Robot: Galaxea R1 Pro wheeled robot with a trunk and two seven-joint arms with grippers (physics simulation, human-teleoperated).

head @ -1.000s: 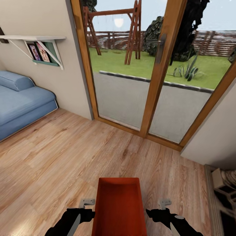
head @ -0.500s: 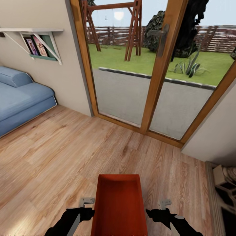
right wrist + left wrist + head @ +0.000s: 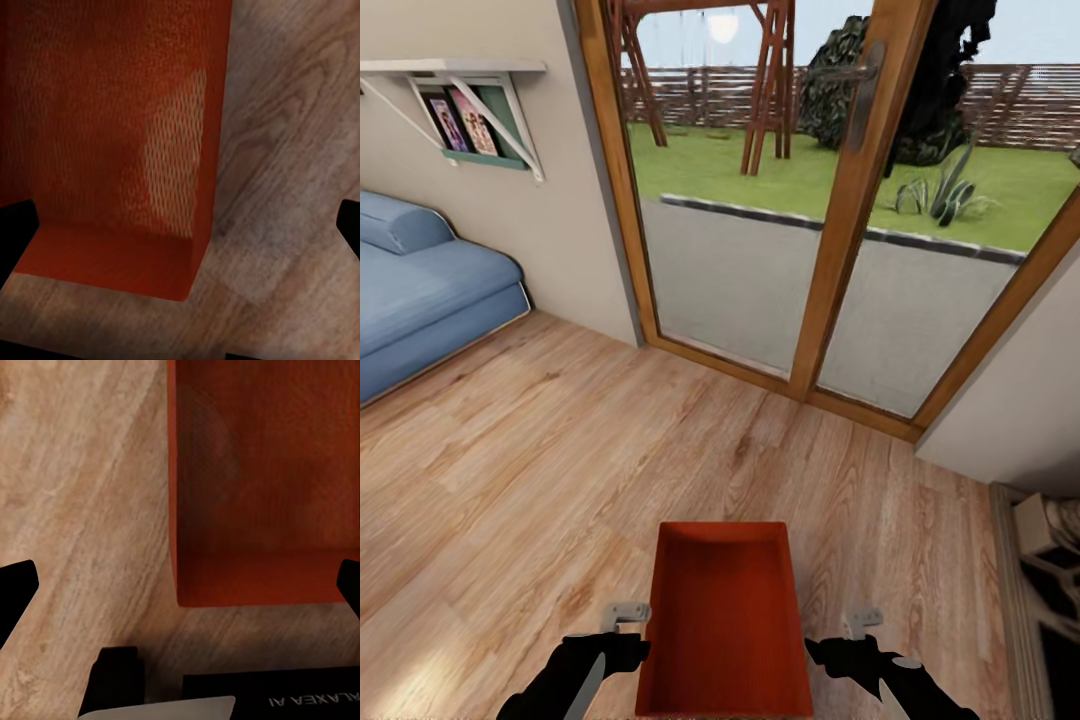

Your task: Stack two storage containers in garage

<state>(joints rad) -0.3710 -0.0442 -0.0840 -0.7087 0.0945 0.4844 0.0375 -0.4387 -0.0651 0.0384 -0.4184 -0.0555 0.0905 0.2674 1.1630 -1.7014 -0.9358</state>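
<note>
I face the orange-red container before the glass door, left gripper and right gripper flanking it, fingers spread wide, wood floor beneath

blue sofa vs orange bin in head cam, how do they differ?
Colour: the sofa is soft blue, the storage container is orange-red.
Shape: the sofa is rounded and padded with a bolster at its end; the container is a thin-walled, open-top rectangle, empty inside.
Place: the sofa stands on the wood floor against the wall at the view's left; the container sits low and central between the two black arms.
Shared: both are in the same wood-floored room.
</note>
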